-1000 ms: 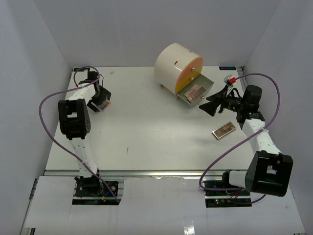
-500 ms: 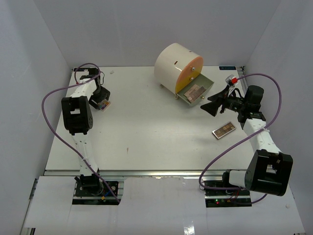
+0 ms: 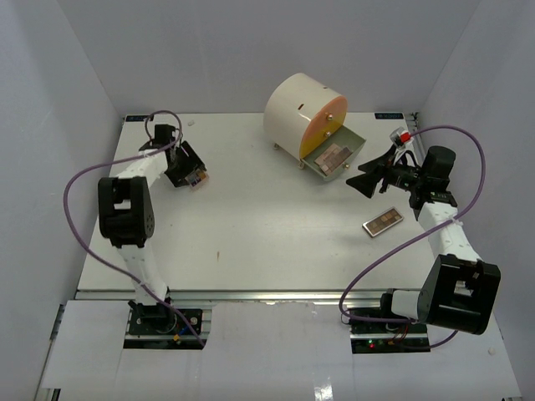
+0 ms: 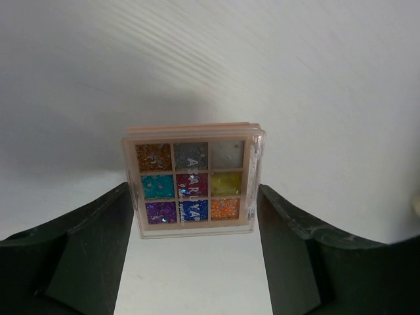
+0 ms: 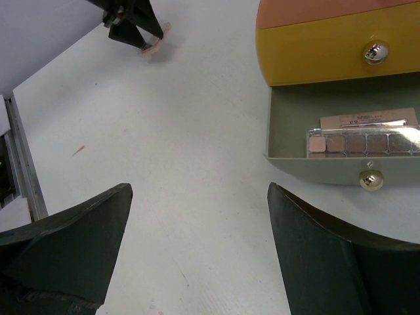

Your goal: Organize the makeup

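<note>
White tabletop (image 3: pixel 251 234), plain and matte, closed in by pale grey walls (image 3: pixel 67 83) on the left, the back and the right of the top view. In the upper middle of that view, a cream round drawer box (image 3: pixel 294 109) with an orange front. Below that front, a green drawer (image 3: pixel 358 144) pulled out toward the lower right, with a long palette (image 3: pixel 334 157) of brown shades inside. Further to the lower right, a second brown palette (image 3: pixel 383 222) lying flat on the tabletop, apart from everything else. Right hand (image 3: pixel 368 178) released, fingers spread wide with nothing between them, just to the right of the open drawer and pointing at it. Left hand (image 3: pixel 191 174) in the upper left, clenched on a small square glitter palette (image 3: pixel 199 180); not possible to tell whether lifted or touching the tabletop. From above, a good part of this palette to see, with several coloured pans. In the left wrist view, instead, nine coloured pans under a clear lid, one black finger (image 4: pixel 92 249) pressed at each side, and a soft shadow on the white surface behind. In the right wrist view, the inside of the drawer from close: the long palette lying over a printed card (image 5: pixel 367 118), a metal knob (image 5: pixel 369 180) on the drawer front, and a yellow drawer (image 5: pixel 315 52) above. Far in the upper left of that view, the left hand with its palette, small and blurred.
</note>
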Motion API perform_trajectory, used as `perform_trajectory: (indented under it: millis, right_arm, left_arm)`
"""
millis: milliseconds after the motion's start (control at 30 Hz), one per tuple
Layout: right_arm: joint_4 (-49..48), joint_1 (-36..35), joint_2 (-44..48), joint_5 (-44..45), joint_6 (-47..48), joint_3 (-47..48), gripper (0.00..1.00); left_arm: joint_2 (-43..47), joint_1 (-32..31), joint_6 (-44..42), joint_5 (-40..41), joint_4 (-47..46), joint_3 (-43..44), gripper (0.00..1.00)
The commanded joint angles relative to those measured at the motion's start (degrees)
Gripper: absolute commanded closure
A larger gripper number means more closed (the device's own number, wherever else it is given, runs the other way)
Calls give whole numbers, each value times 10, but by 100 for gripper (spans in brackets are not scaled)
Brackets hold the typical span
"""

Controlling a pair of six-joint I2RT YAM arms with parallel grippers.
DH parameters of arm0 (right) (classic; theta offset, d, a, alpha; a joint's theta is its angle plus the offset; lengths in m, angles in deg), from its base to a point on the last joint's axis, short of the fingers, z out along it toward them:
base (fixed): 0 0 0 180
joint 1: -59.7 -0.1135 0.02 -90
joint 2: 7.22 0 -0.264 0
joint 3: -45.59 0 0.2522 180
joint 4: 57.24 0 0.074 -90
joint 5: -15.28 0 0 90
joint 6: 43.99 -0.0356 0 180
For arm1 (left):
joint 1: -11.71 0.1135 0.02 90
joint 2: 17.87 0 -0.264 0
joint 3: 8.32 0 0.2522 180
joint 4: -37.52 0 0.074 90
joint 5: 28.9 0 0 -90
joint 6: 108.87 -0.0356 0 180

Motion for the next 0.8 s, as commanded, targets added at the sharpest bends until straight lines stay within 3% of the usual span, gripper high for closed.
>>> perform_trajectory:
  millis: [0, 133, 333, 500, 633, 767]
  right_arm:
    - [-15, 9, 11, -14, 4, -4, 10]
    - [-20, 23, 14, -14, -1, -7, 10]
    - [-32, 39, 23, -12, -9, -14, 10]
    - [-40, 51, 25, -12, -16, -17, 10]
    - [-46, 66, 30, -14, -22, -22, 10]
    - [-64, 82, 38, -16, -44, -28, 10]
  left_arm:
    - [201, -115, -102, -234, -275, -111, 100]
    - [216, -244, -192, -212, -303, -84, 100]
    - [159, -402, -321, -66, -304, -6, 100]
    - [53, -481, -426, 80, -309, 109, 100]
    - [-37, -502, -467, 174, -308, 218, 100]
    - [-106, -503, -479, 210, -311, 306, 100]
